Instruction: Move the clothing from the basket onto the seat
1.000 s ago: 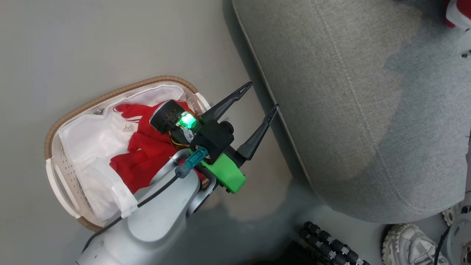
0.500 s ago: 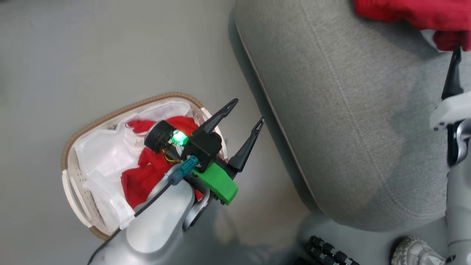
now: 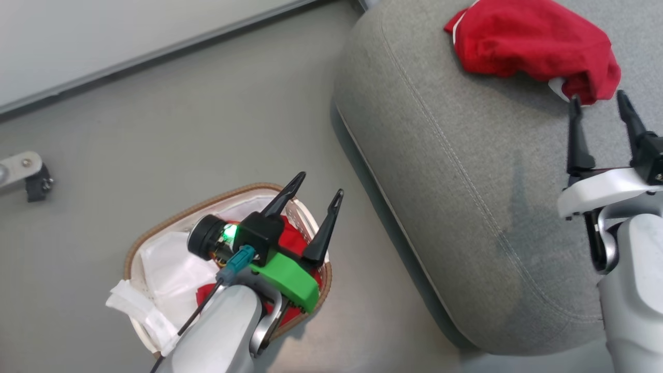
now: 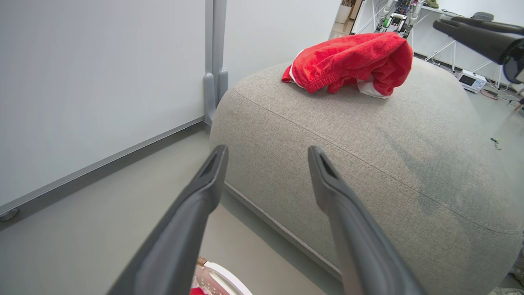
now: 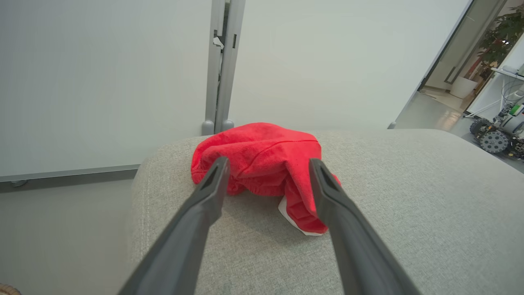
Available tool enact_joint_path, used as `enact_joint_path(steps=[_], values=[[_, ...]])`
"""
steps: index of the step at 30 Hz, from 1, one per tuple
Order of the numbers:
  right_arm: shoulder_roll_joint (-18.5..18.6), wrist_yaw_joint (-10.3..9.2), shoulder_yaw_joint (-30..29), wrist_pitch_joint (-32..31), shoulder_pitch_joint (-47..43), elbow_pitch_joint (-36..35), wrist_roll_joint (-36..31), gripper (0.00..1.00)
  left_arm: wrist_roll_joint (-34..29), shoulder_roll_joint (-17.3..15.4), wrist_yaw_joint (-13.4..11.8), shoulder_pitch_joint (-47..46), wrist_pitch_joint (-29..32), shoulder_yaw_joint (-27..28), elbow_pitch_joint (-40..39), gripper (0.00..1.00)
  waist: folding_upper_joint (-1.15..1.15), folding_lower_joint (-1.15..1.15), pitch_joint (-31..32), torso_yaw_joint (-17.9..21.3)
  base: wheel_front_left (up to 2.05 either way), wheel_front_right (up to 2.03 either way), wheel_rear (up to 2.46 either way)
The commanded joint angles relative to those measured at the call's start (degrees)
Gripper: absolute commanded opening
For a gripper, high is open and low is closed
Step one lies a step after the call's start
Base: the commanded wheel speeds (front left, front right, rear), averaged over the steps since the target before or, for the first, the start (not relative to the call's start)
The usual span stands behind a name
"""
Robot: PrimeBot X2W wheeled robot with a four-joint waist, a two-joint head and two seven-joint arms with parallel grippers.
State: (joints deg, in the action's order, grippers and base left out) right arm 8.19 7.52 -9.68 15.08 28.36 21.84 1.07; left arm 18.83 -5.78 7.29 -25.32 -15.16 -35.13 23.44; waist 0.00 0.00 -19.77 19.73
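One red garment of the clothing [image 3: 533, 49] lies crumpled on the far part of the grey seat [image 3: 466, 181], white trim showing at its near edge. My right gripper [image 3: 597, 98] stands open just short of that edge; in the right wrist view the garment [image 5: 262, 151] lies loose on the cushion beyond the gripper [image 5: 268, 163]. My left gripper [image 3: 320, 184] hangs open and empty over the basket [image 3: 228, 190], which holds a second red garment [image 3: 292, 239] on the white liner, partly hidden by my arm. The left wrist view looks past the gripper [image 4: 267, 152] at the seat [image 4: 368, 155].
A pale wall panel with a grey base rail [image 3: 155, 41] runs behind the grey floor. A metal foot with a dark caster [image 3: 23, 173] sits at the left. Another wheeled machine [image 5: 499, 135] stands far off past the seat.
The head camera has tilted up, shifting the whole picture. My right gripper has opened and let go of the red garment, which now rests on the seat. The left gripper stays open.
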Motion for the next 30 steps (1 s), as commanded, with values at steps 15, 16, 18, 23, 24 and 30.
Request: enact_joint_path(steps=[15, 16, 18, 23, 24, 30], values=[[-1.84, -0.06, 11.94, 0.13, -7.06, -5.41, 6.23, 1.00, -3.35, 1.47, -2.36, 9.78, 0.01, 16.47, 1.00, 1.00, 0.00, 0.00, 9.23, -10.90, 0.00, 0.00, 0.00], [-2.15, -0.06, 12.36, 0.13, -7.54, -5.38, 6.36, 1.00, -3.47, 1.52, -2.63, 10.46, 0.01, 18.01, 0.94, 1.00, 0.00, 0.00, 9.65, -11.44, 0.00, 0.00, 0.00], [-2.87, -0.06, 12.98, 0.13, -8.51, -4.91, 6.86, 1.00, -3.70, 1.55, -2.95, 11.91, 0.01, 20.70, 1.10, 1.00, 0.00, 0.00, 10.35, -12.35, 0.00, 0.00, 0.00], [-4.14, -0.06, 13.82, 0.13, -10.34, -3.57, 7.65, 1.00, -4.17, 1.88, -3.51, 14.96, 0.01, 26.80, 1.44, 1.00, 0.00, 0.00, 12.15, -14.47, 0.00, 0.00, 0.00], [-4.19, -0.06, 14.00, 0.13, -10.74, -3.27, 7.57, 1.00, -4.32, 1.97, -3.56, 15.64, 0.02, 27.92, 1.57, 1.00, 0.00, 0.00, 12.52, -14.86, 0.00, 0.00, 0.00], [-4.63, -0.06, 14.51, 0.13, -13.53, -1.94, 7.46, 1.00, -5.82, 2.33, -3.61, 18.78, 0.02, 32.85, 1.90, 1.00, 0.00, 0.00, 14.76, -16.98, 0.00, 0.00, 0.00]])
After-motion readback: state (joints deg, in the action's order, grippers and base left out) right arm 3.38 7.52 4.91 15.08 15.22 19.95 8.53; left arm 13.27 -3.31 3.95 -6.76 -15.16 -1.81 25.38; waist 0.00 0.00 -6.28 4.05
